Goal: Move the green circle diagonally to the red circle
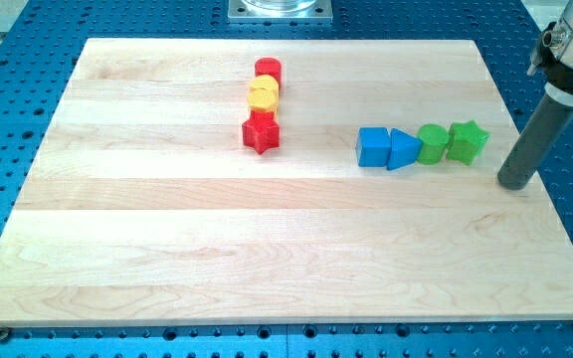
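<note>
The green circle stands right of centre in a row, between the blue triangle on its left and the green star on its right. The red circle stands at the top of the board, heading a column above a yellow block and the red star. My tip rests on the board near its right edge, to the right of and slightly below the green star, apart from it.
A blue cube ends the row on the left, touching the blue triangle. The wooden board lies on a blue perforated table. A metal mount sits at the view's top.
</note>
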Robot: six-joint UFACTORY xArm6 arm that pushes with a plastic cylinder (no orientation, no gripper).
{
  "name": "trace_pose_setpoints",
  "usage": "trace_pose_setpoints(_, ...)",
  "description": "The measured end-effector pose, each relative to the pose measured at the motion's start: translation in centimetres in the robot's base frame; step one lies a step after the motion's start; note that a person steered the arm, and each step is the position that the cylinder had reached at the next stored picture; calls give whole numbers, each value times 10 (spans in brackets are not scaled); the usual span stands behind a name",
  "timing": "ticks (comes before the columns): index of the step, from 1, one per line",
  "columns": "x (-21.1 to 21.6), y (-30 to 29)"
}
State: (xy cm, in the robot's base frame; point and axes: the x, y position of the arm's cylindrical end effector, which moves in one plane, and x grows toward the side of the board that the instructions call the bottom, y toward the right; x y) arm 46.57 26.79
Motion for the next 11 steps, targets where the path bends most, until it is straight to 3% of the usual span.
trace_pose_setpoints(1, 1, -10)
trace_pose_setpoints(3, 47, -111)
trace_pose_setpoints(4, 45, -127)
trace_pose_setpoints(7, -16, -125)
trace_pose_setpoints(9, 4, -114)
trace_pose_setpoints(11, -76, -77)
